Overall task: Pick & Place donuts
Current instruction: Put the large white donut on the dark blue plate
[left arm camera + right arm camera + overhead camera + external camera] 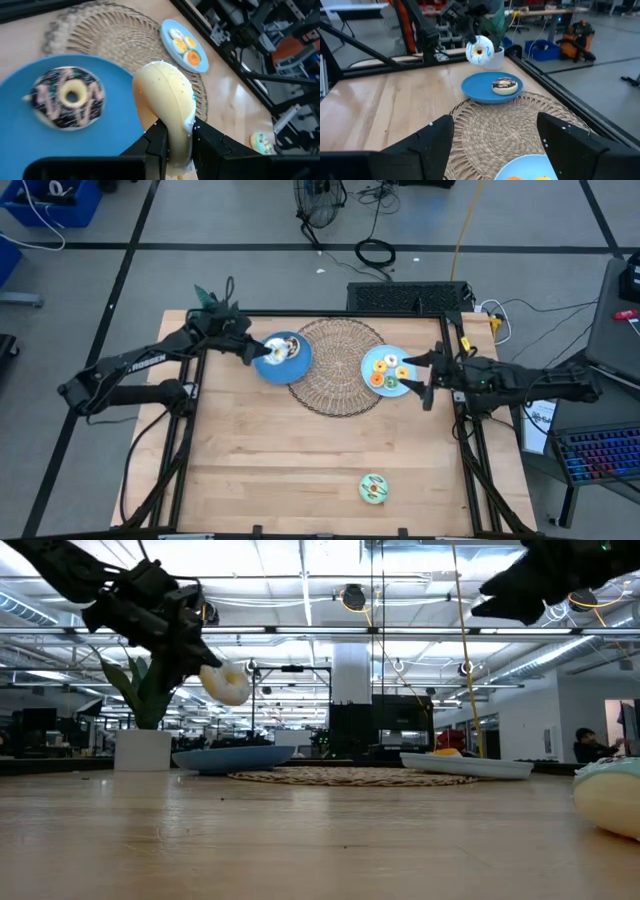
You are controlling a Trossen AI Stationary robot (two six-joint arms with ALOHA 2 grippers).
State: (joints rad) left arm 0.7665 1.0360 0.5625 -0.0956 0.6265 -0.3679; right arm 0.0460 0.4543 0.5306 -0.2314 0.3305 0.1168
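Note:
My left gripper (256,352) is shut on a white-frosted donut (165,100) and holds it in the air over the blue plate (296,368), which rests partly on the wicker mat. A chocolate donut (67,97) lies flat on that plate. My right gripper (418,373) stands open with nothing between its fingers, by the right edge of a light-blue plate (372,381) that carries several tiny donuts (385,370). A green-frosted donut (373,488) lies alone near the table's front edge. My left gripper pinches the white donut between its two fingers, one on the frosted face and one on the cream underside, at the ring's rim (176,137). The fingers slant down from the table's far left. The donut stands on edge, lifted clear above the blue plate (235,755).
The round wicker mat (340,345) lies at the table's far middle, under the inner edges of both plates. A plant in a white pot (140,745) stands at the far left corner. Bare wood stretches across the table's near half.

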